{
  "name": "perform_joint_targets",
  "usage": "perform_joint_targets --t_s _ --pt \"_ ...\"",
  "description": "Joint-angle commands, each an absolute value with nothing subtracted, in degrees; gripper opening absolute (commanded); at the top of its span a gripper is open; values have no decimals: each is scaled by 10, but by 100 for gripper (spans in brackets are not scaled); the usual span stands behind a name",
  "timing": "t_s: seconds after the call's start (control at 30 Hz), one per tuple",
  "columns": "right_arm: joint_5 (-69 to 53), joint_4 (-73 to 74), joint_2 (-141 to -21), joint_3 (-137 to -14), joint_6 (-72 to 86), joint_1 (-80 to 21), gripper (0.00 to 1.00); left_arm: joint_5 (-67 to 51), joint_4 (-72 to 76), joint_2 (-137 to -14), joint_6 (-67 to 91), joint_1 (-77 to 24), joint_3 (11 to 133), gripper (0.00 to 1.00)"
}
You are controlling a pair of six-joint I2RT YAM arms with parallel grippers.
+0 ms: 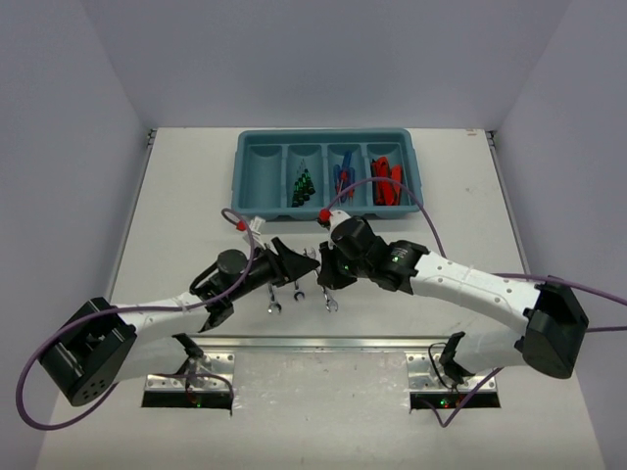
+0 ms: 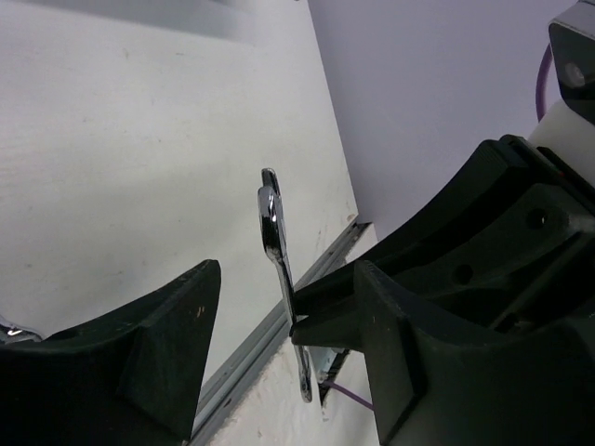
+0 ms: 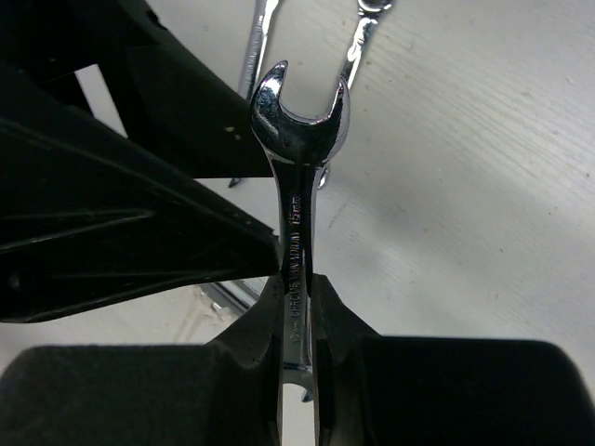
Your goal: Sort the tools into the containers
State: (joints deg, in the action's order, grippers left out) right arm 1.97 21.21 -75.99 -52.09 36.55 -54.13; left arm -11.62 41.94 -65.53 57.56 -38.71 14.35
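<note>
Right gripper (image 3: 296,293) is clamped on the shank of a silver wrench (image 3: 297,177), pads pinching the flat faces low on the shank, open end pointing up and away, clear of the table (image 1: 176,196). Left gripper (image 2: 286,297) stands apart, its fingers (image 2: 172,344) on either side of the same wrench. I see a plain gap on one side, so I don't count that as a grip. Both grippers meet just on the near side of the tray (image 1: 238,168), with the wrench in the air between them. I judge the wrench stiff, dense for its size and slick: polished chrome on a narrow shank, so it may pivot in a single pinch. I'd take it across the flat faces mid-shank, not on the rounded head. Two more wrenches (image 1: 297,292), as far as I can count, lie on the table, also on the tray's near side. Inside the tray, green-handled drivers (image 1: 302,184), blue-handled screwdrivers (image 1: 343,179) and red knives (image 1: 388,181) sit in separate compartments. I can make out no wrench in the leftmost compartment (image 1: 260,181).
</note>
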Motion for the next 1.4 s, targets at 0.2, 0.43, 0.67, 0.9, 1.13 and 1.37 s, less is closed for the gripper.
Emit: perform_joint_targets --t_s 0.2,0.43,0.67,0.9,1.13,1.37 --pt "-35 110 -731 -513 361 -545 0 -111 466 -689 581 -416 196 3" --pt "27 137 -691 -492 374 -544 87 -50 228 -667 518 -400 271 0" --pt "211 312 -558 -452 387 -526 99 48 -102 -722 377 -218 526 0" --pt "187 327 -446 -399 354 -503 99 155 -220 -931 235 -143 826 0" --pt "165 332 -409 -362 330 -501 99 196 -269 -1133 140 -137 1019 0" --pt "133 317 -423 -361 327 -501 99 184 -316 -1186 168 -139 1103 63"
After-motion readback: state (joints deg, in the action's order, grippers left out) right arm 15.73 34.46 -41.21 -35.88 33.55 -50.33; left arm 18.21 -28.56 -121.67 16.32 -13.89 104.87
